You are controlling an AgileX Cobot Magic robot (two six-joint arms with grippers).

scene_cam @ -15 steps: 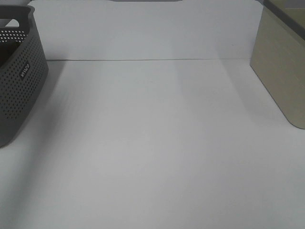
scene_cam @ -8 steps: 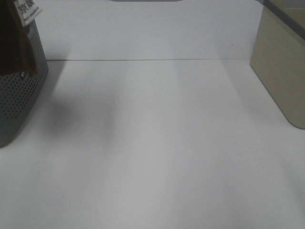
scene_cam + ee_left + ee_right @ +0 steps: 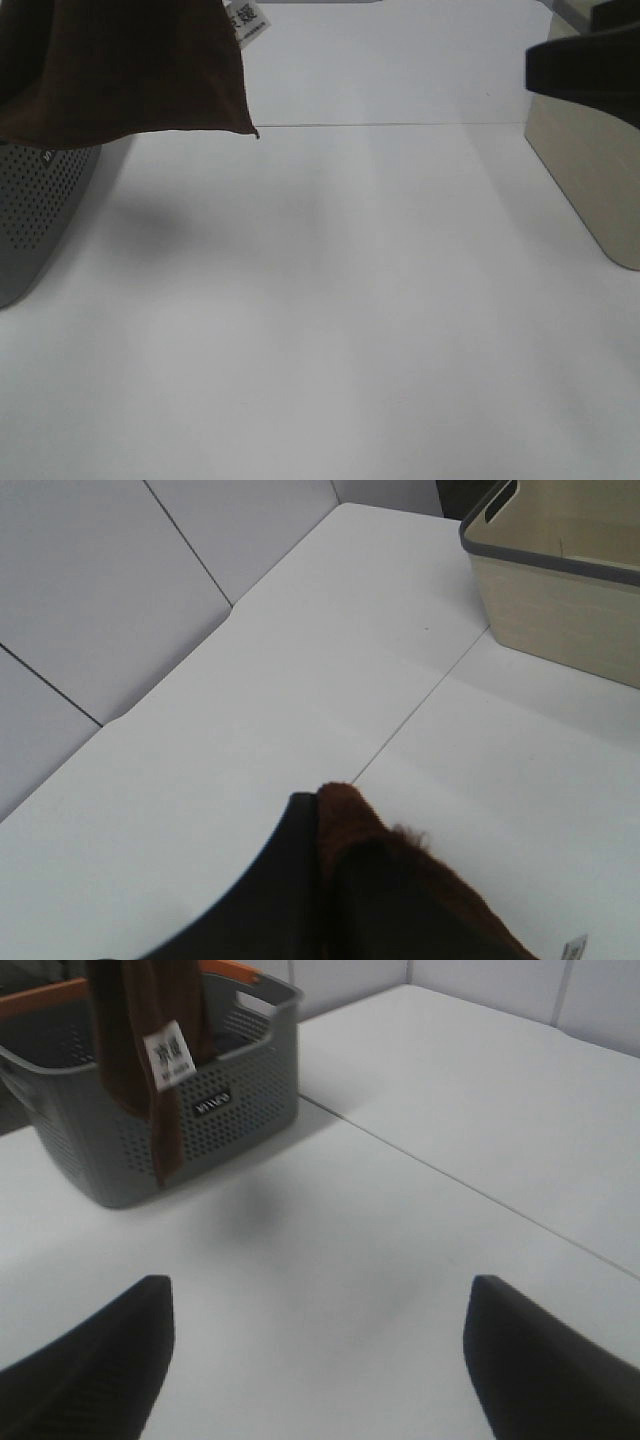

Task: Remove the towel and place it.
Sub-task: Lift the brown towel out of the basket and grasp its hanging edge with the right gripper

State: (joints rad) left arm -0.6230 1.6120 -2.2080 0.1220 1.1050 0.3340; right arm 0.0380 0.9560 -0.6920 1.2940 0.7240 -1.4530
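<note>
The dark reddish-brown towel (image 3: 120,70) hangs in the air at the top left of the exterior high view, over the grey basket (image 3: 40,200). Its white tag (image 3: 246,17) shows at the upper right corner. My left gripper (image 3: 318,810) is shut on the towel (image 3: 400,880), which bunches up against a dark finger (image 3: 275,880). My right gripper (image 3: 320,1360) is open and empty above the white table. It faces the hanging towel (image 3: 140,1050) and the basket (image 3: 230,1090), and shows as a dark shape (image 3: 585,65) at the top right.
A beige bin (image 3: 590,170) stands at the right edge of the white table (image 3: 330,320); it also shows in the left wrist view (image 3: 560,590). A white back wall runs behind the table.
The towel has risen out of the grey basket and swung to the right, now hanging wide over it. My right gripper has come into the exterior view at the top right.
</note>
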